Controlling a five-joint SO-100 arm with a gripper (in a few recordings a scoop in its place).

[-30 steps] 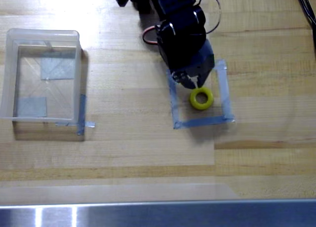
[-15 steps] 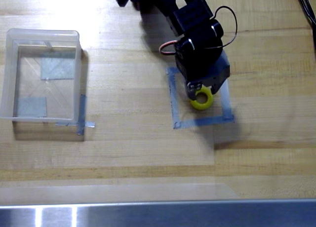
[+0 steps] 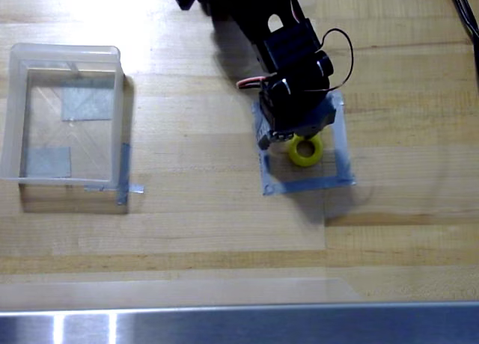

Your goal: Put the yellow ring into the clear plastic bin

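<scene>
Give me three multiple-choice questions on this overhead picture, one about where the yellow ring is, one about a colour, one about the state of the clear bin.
1. Where does the small yellow doughnut-shaped ring lie?
A. Inside the blue tape square outline
B. In the bin
C. On the metal strip at the bottom edge

2. What colour is the robot arm?
A. White
B. Black
C. Orange

3. What state is the square clear plastic bin in?
A. Tipped on its side
B. Holding the ring
C. Upright, with nothing in it but grey tape patches seen through its bottom

Answers: 1 A, tape borders the ring on the wooden table. 2 B, its housings are black above the gripper. 3 C, its open top faces the camera and only grey patches show.
</scene>
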